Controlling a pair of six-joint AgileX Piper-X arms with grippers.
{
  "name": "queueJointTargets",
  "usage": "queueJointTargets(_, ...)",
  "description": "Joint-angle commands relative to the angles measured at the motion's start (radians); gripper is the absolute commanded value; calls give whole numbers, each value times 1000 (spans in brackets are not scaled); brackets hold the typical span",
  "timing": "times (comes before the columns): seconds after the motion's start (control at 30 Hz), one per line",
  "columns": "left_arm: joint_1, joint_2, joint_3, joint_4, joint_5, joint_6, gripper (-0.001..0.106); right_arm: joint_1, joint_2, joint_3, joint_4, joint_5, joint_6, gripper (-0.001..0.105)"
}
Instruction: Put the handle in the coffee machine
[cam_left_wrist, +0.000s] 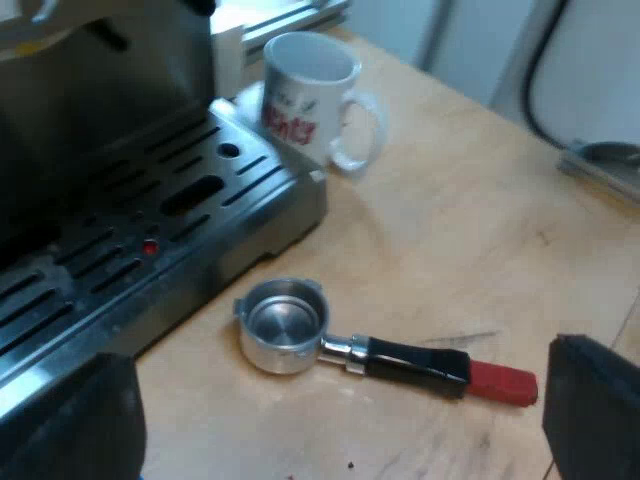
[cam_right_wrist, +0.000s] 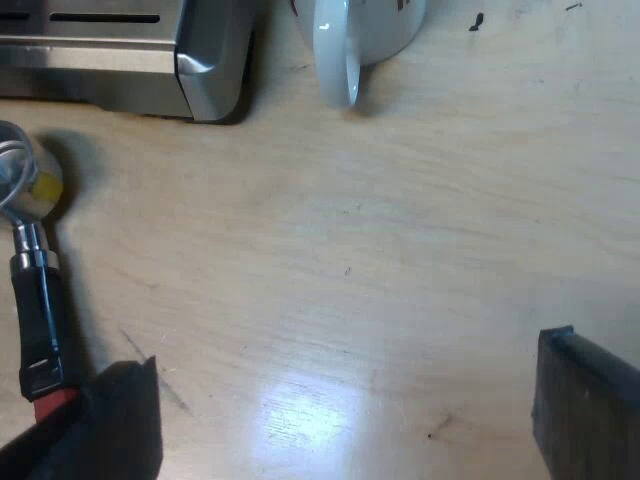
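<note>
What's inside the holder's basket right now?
Nothing that I can see: the holder's basket, lying loose on the table, shows bare shiny metal inside. Its rim hides the near inner wall.

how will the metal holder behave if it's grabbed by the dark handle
The metal holder looks rigid, so it should not flex. Its metal cup is bulky next to the slim handle, so it will probably dip cup-first if gripped near the red end. The smooth round handle may twist in a loose grip.
</note>
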Motion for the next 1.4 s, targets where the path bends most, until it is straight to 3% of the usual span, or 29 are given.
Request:
queueJointTargets(0.03,-4,3,-10,-17,41,54,82,-3,49,-28,5,-15,-13,77)
queueJointTargets(0.37,-4,3,-12,-17,31,123,82,88,141,-32,53,-47,-9,77)
queueJointTargets(0.53,-28,13,-12,-17,31,141,82,180,140,-32,42,-42,56,77)
queueJointTargets(0.7,-107,46,-12,-2,31,141,82,259,143,-32,29,40,101,77)
queueJointTargets(0.83,-153,80,-12,19,-11,141,82,325,162,-32,-3,81,152,77)
queueJointTargets(0.97,-164,106,-12,19,-21,141,82,383,200,-32,-13,91,183,77)
queueJointTargets(1.13,-164,127,-12,19,-21,172,82,464,267,-32,-34,139,268,77)
queueJointTargets(1.4,-173,127,-12,20,-12,210,82,570,358,-32,-66,206,288,77)
